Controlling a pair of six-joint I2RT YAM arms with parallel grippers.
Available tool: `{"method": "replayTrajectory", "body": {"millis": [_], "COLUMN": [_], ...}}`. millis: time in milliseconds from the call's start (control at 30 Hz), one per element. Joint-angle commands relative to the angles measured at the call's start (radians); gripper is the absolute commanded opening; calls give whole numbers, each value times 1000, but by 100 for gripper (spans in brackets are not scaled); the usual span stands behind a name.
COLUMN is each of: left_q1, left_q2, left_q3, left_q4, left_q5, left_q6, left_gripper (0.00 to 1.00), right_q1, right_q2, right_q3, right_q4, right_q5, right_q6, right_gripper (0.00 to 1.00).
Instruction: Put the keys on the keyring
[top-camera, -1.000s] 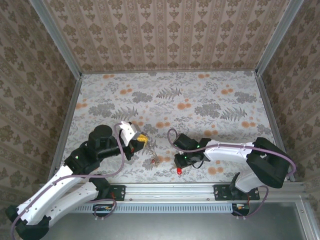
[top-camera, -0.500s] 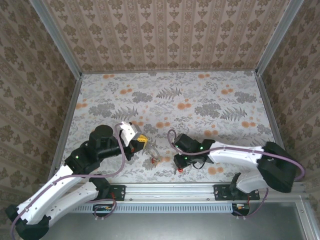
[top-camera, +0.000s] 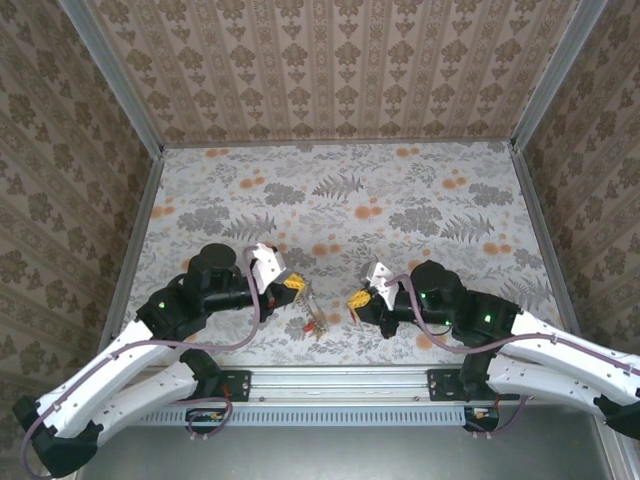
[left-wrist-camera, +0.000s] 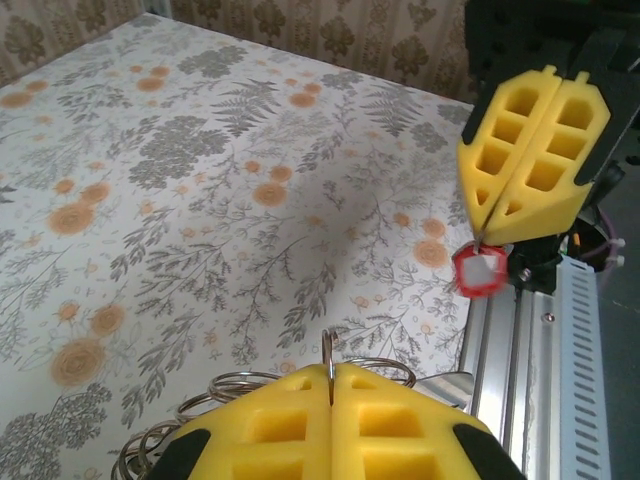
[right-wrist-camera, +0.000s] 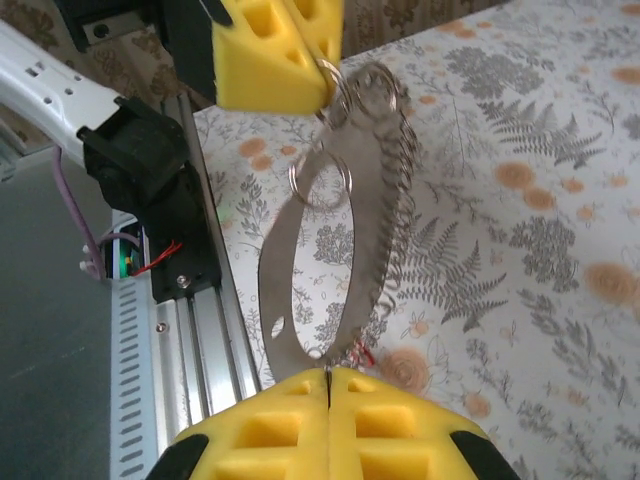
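Your left gripper (top-camera: 290, 283) has its jaws pressed together on a ring of the keyring (top-camera: 313, 320), which hangs below them over the worktop (top-camera: 400, 200) near its front edge. Just beside it, your right gripper (top-camera: 357, 300) has its jaws pinching the red key (left-wrist-camera: 478, 270).

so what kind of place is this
Probably a robot test cell rather than a home: a tabletop with a floral covering, boxed in by wallpapered panels on aluminium framing, with a metal mounting rail along the near edge.
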Motion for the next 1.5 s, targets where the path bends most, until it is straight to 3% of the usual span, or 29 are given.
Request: {"method": "replayTrajectory", "body": {"millis": [0, 333, 1133, 1467], "left_q1": [-30, -70, -83, -86], "left_q2": [7, 45, 47, 38], "left_q3": [39, 58, 50, 47], "left_q4": [60, 61, 61, 66], "left_q5": [67, 67, 21, 29], "left_q6": [71, 117, 129, 131], "left_gripper": [0, 0, 0, 0], "right_q1": [5, 5, 23, 20], "right_q2": [46, 150, 232, 233], "right_q3": [58, 106, 145, 141], "right_q4": [45, 212, 247, 208], "right_q5": [-30, -48, -135, 0], "right_q6": [-106, -59, -34, -12], "right_gripper": [0, 0, 0, 0]}}
